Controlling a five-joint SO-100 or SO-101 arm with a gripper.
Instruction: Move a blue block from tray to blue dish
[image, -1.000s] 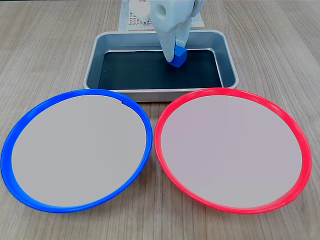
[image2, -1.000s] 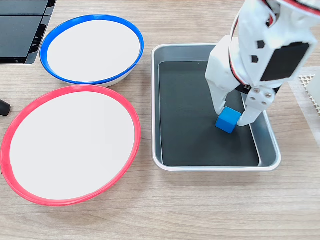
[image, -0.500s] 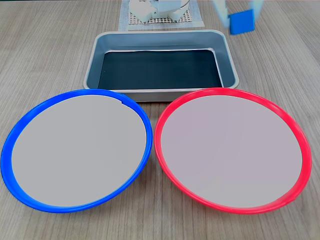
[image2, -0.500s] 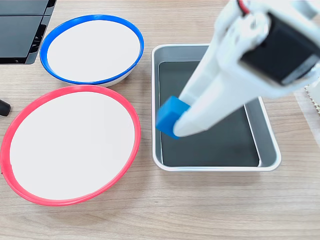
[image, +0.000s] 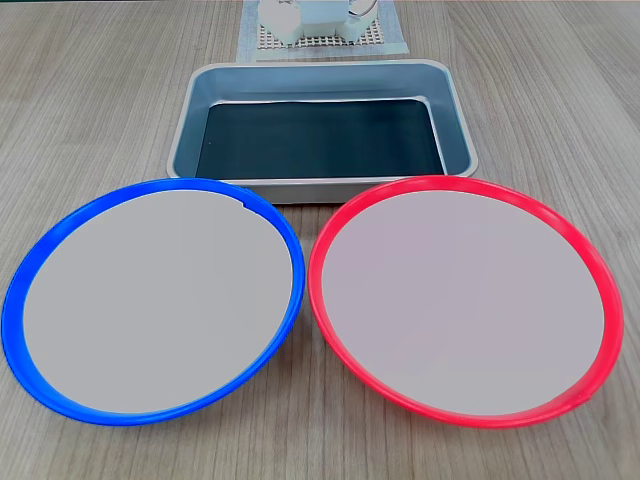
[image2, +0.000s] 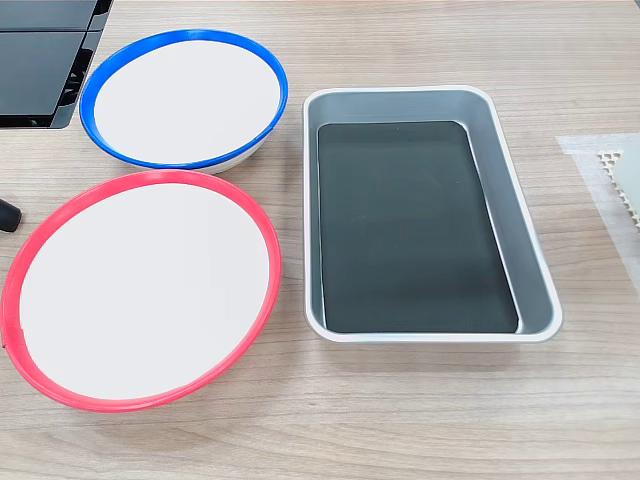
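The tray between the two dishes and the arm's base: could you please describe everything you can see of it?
The tray is a rectangular silvery-grey pan, seemingly metal, with rounded corners, raised sloping walls and a dark black floor. It sits flat on the wooden table, close beside the blue dish and red dish, without clearly touching either. Nothing lies inside it.

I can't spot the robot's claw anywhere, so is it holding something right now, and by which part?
It cannot be told from these pictures. The tray, the blue dish and the red dish all lie bare.
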